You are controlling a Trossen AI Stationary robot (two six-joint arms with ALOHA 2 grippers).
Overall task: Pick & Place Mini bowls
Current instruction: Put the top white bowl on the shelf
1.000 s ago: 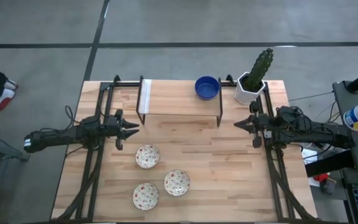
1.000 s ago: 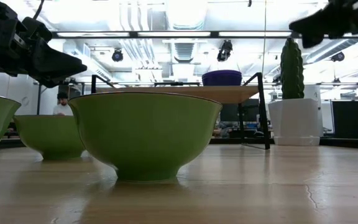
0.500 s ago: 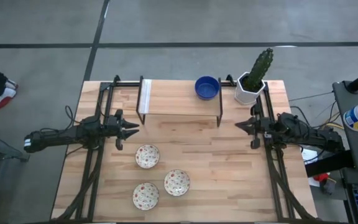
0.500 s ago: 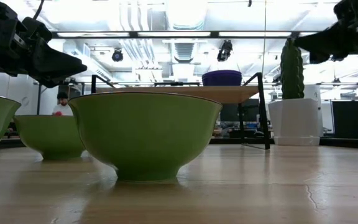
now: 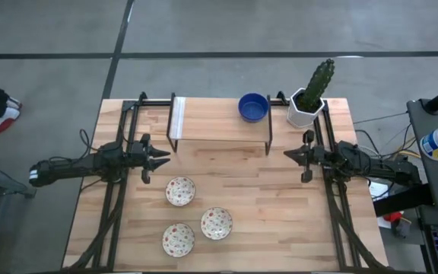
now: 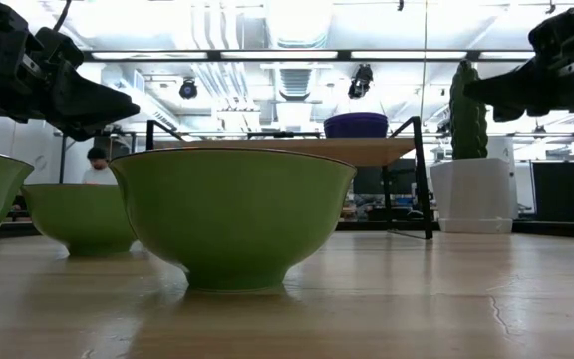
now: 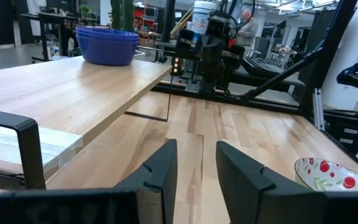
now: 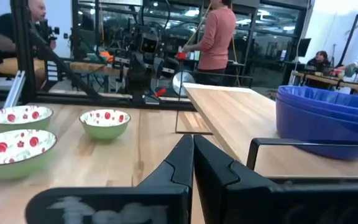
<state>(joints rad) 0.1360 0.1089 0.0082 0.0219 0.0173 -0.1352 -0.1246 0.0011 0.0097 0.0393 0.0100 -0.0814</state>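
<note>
- Light wooden slat table (image 5: 280, 221) w/ black metal side rails; raised wooden shelf on black legs (image 5: 211, 122) along the far edge.
- Left dark arm reaches in from table's left; left gripper (image 5: 163, 157) hangs above the wood, tips toward centre. Left wrist view: fingers (image 7: 160, 177) apart, a moderate gap, nothing in it.
- Right dark arm comes from table's right; right gripper (image 5: 287, 154) hangs just off the shelf's right front leg, tips toward centre. Right wrist view: fingers (image 8: 180, 163) pressed together, nothing btwn them.
- Green cactus in white hexagonal pot (image 5: 309, 103) stands at far right, beside the shelf end.
- Stack of solid deep-blue mini bowls (image 5: 253, 106) sits on shelf's right part, near the pot; count in stack unclear from above. It lies beyond and to the side of the right gripper's tips, no contact.
- Three cream mini bowls w/ red and green speckles, green outside, on the table's near half: one (image 5: 180, 190) just in front of the left gripper's tips, lower than them, not touched; one (image 5: 216, 222) toward centre; one (image 5: 178, 239) nearest the front edge. All three upright, close but apart.
</note>
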